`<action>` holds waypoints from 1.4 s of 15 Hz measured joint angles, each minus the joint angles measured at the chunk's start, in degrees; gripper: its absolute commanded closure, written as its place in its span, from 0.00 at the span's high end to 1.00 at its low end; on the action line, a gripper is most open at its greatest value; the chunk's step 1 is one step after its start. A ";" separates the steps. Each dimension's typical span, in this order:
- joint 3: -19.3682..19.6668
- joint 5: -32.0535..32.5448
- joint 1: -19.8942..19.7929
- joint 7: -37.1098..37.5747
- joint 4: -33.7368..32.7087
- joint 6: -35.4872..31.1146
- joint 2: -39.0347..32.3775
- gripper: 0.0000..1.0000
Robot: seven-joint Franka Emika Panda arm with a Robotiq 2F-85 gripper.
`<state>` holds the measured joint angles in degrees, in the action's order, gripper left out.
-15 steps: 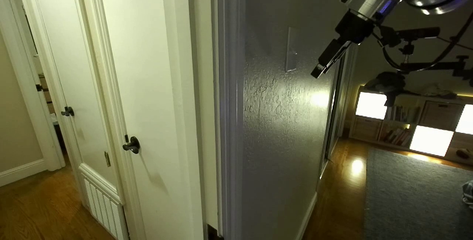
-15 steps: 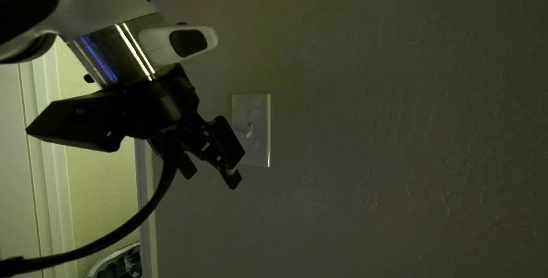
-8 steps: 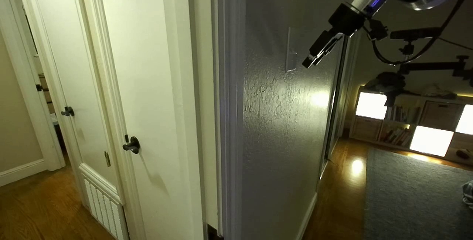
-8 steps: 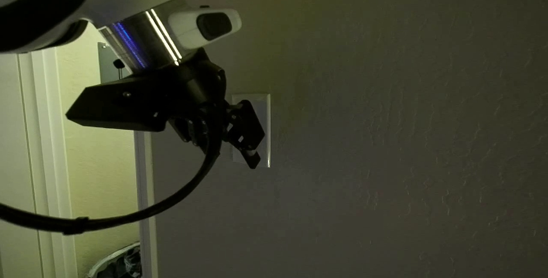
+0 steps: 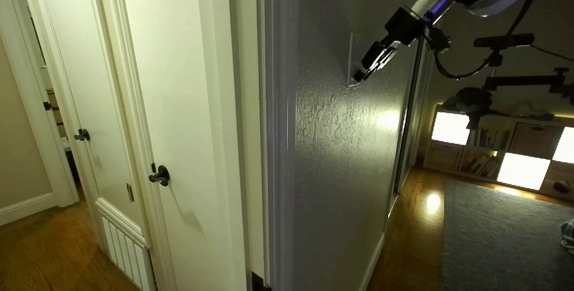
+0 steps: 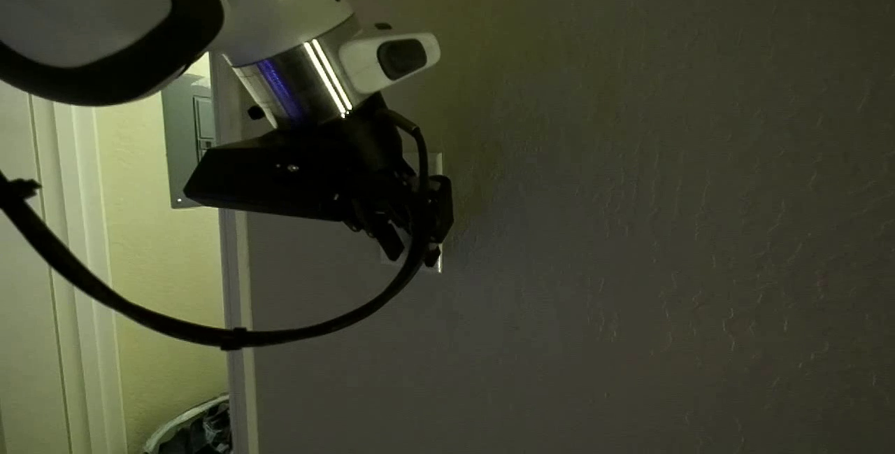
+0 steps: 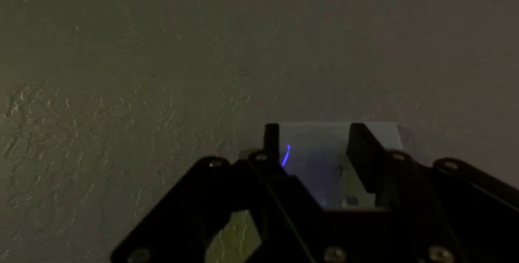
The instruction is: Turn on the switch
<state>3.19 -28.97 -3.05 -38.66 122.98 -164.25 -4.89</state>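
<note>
The switch is a pale upright plate on the textured wall, seen edge-on as a switch plate [image 5: 355, 46] in an exterior view. From the facing side, my gripper [image 6: 414, 254] covers most of the plate [image 6: 435, 164], and its toggle is hidden there. In the wrist view the plate [image 7: 312, 141] lies behind the gripper [image 7: 315, 131], whose fingers stand apart, partly narrowed, with nothing held. Low between them a small pale bump with a dark patch shows, too blurred to name. The gripper [image 5: 360, 77] is tilted downward at the plate's lower part; whether it touches I cannot tell.
A cable [image 6: 301, 334] loops below the arm. Door trim [image 5: 280, 125] borders the wall, beside a white door with a dark knob [image 5: 160, 175]. A grey panel [image 6: 182, 160] hangs on the adjoining wall. Farther back are a mounted camera [image 5: 502, 41] and a rug [image 5: 506, 232].
My gripper has travelled toward the wall and now covers most of the plate and its toggle in an exterior view. Its fingers have drawn closer together. The cable has swung along with the arm.
</note>
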 measured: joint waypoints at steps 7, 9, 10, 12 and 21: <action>0.09 -0.83 -0.71 -2.66 -0.14 0.23 -0.06 0.04; 0.06 0.06 -0.67 -2.66 -0.09 0.32 0.03 0.06; 0.05 0.55 -0.65 -2.66 -0.06 0.32 0.06 0.07; 0.05 1.44 -0.65 -2.66 -0.05 0.32 0.06 0.06; 0.02 4.85 -0.40 0.54 -0.75 4.22 0.12 0.06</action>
<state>3.21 -24.12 -3.44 -38.12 122.23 -160.04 -4.76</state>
